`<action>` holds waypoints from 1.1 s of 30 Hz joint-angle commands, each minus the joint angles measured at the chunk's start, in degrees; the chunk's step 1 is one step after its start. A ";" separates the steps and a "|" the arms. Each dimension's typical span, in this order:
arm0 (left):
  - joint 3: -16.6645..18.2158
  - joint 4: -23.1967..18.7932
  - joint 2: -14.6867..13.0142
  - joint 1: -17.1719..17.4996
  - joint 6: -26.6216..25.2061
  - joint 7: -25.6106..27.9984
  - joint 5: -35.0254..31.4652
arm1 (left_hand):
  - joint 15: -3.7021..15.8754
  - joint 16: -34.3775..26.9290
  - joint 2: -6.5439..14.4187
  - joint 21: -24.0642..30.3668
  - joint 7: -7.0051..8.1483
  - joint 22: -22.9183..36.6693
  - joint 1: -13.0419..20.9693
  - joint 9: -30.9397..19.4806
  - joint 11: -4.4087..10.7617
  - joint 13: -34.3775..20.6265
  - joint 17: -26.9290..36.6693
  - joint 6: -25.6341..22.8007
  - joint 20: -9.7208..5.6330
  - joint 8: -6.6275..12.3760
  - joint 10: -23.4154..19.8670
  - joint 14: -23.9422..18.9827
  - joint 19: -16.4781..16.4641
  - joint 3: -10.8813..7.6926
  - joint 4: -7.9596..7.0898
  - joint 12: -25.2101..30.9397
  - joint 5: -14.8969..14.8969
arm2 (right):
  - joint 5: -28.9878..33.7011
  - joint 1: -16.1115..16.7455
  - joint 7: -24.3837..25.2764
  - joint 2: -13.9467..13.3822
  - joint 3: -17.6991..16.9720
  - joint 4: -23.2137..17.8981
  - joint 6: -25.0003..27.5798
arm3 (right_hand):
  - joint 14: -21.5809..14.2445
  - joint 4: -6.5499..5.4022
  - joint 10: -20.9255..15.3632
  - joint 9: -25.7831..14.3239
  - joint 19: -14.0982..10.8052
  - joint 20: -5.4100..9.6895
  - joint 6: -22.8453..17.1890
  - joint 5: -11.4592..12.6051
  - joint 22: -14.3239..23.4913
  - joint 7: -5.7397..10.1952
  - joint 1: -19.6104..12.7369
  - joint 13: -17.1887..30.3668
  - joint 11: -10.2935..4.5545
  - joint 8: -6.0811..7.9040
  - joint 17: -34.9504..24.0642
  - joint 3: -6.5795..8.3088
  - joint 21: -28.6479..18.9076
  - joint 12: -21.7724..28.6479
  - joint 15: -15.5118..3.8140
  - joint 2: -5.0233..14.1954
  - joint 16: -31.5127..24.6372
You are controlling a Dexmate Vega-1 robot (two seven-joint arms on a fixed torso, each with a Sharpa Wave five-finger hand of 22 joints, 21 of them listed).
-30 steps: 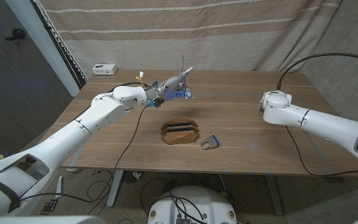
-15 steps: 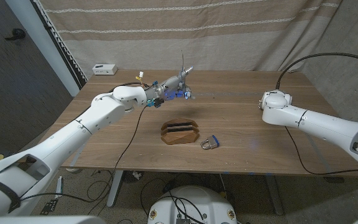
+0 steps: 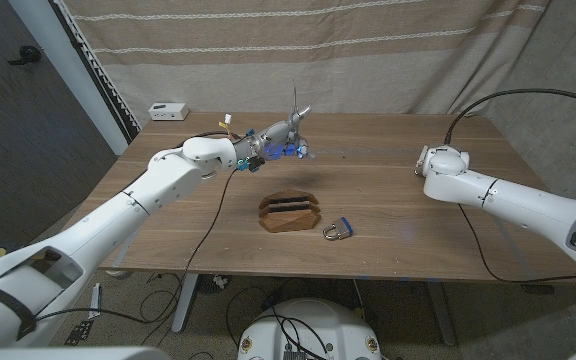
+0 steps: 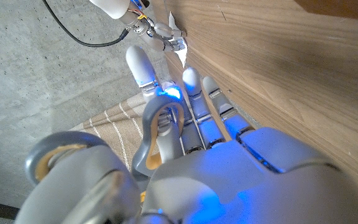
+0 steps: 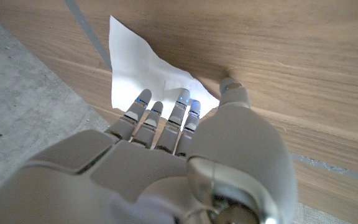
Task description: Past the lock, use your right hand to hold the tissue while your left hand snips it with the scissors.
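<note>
While your left hand (image 3: 280,139) grips the scissors (image 3: 296,115) aloft, your right hand's (image 5: 166,134) fingertips (image 5: 183,96) press the tissue (image 5: 143,66) onto the table (image 5: 278,74).

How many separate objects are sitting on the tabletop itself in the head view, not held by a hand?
3: a wooden holder near the table's middle, a padlock just right of it toward the front edge, and a small white box at the far left corner.

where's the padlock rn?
Head view: the padlock lies on the table's near-middle, just right of the wooden holder, closer to the front edge than either hand.
</note>
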State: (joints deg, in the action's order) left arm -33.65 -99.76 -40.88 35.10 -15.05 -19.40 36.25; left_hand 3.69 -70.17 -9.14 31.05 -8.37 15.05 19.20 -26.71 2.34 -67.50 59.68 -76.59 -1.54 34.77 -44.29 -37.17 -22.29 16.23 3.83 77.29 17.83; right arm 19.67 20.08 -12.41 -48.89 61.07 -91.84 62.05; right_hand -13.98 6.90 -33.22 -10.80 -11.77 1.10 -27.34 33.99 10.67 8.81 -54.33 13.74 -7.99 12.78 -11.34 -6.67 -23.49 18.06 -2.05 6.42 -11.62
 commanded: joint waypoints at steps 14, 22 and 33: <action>-0.53 0.58 0.57 -0.33 0.60 -0.74 -0.44 | 4.13 -0.32 -0.25 -0.13 -1.99 0.29 0.62 -0.20 3.41 -3.99 0.08 -2.34 -0.31 0.36 -3.76 -0.57 -0.44 3.44 3.25 13.58 0.69 | -1.24 4.71 6.10 -1.74 -5.71 -4.77 -0.25 | 1.86 -1.22 6.76 -0.26 -0.24 -1.16 1.61 0.77 0.13 -0.88 1.94 2.85 2.11 -1.12 -0.82 -1.42 1.01 -0.13 -6.06 -0.15 0.45; -0.51 1.10 0.60 -0.39 0.98 -1.35 -0.31 | 4.12 -0.31 -0.21 -0.18 -1.92 0.30 0.75 0.08 3.56 -3.99 0.01 -2.46 -0.35 0.30 -3.81 -0.59 -0.48 3.42 3.26 13.58 0.82 | -0.50 4.10 5.75 -1.57 -4.69 -4.68 0.96 | 3.18 -1.24 9.09 -0.27 -0.03 -1.27 2.06 0.89 0.09 -1.07 2.04 3.34 2.44 -1.23 -0.84 -1.73 1.38 -0.60 -5.92 -0.38 0.73; -0.41 1.39 0.57 -0.31 1.35 -1.67 -0.27 | 4.35 -0.32 -0.22 -0.22 -1.96 0.34 0.83 0.07 3.60 -3.99 0.02 -2.44 -0.32 0.38 -3.88 -0.60 -0.53 3.44 3.26 13.59 0.94 | 1.69 -0.14 1.05 -0.32 1.06 -1.57 3.78 | 5.87 -2.16 12.25 -0.30 1.17 -0.77 2.20 0.95 0.08 -1.60 3.98 3.28 3.28 -1.15 -0.91 -3.07 2.48 -1.56 -4.69 -1.14 1.01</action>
State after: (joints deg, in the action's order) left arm -34.13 -98.72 -40.31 34.77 -14.04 -20.57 35.84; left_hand 3.68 -70.17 -9.37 31.06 -8.29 15.33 19.43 -26.55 2.37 -67.50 59.69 -76.68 -1.86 34.76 -44.27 -37.17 -22.61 16.11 3.96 77.29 18.32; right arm 19.71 23.05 -8.07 -50.18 57.90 -95.60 63.68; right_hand -9.07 5.06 -22.63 -10.80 -11.24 0.40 -24.94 34.56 10.68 7.48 -51.27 17.14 -5.23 11.65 -12.14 -8.99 -21.42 17.24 -2.06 5.29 -10.79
